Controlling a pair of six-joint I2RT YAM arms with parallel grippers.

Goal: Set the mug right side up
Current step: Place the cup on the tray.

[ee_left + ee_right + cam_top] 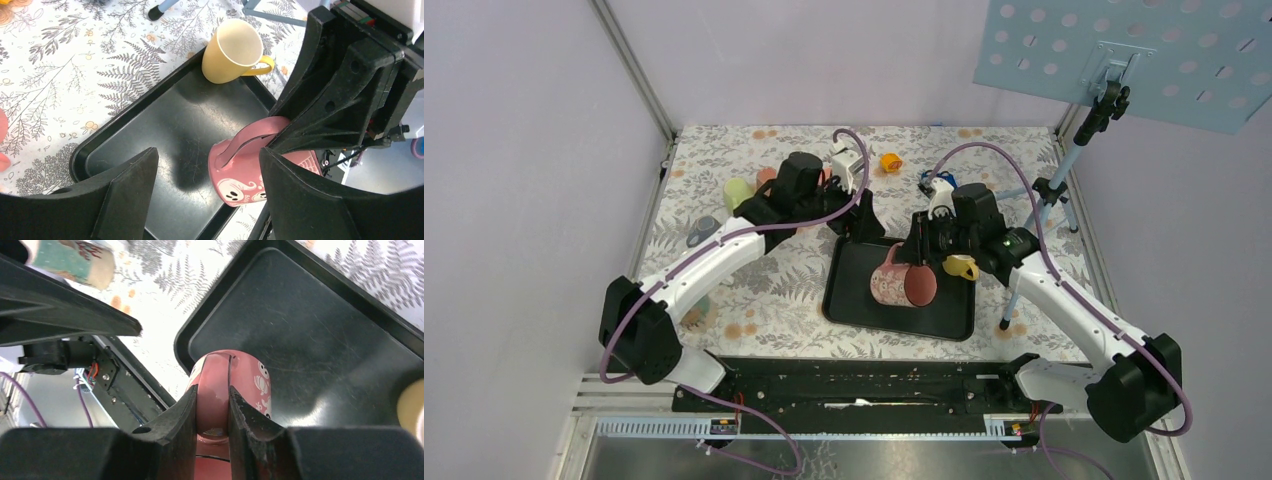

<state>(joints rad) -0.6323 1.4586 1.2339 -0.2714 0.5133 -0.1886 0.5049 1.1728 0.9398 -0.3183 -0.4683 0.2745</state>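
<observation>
Over the black tray (849,300), near its middle: pink mug (902,283), tipped on its side, mouth turned toward the tray's right side. Not yet upright. Pinched at the handle (213,372) by the right gripper (212,392), jaws pressed onto the loop from both sides. A sensible hold, likely chosen for rolling the body round from the wrist and bringing the base down onto the tray. Hard to tell whether resting on the tray floor or lifted just clear of it, with a shadow beneath hinting at the latter.

At the tray's far left corner: left gripper (208,160), jaws spread wide, holding nothing. Hovers close beside the mug yet apart from it, probably so as not to block the turn. At the tray's right rim: yellow mug (232,50), mouth up, near enough to be knocked during the swing.

As for markings: white cartoon ghosts (240,192) printed round the pink body, no words legible. Off the tray, beyond its left side: teal patterned cup (75,260), red marks too blurred to read.
</observation>
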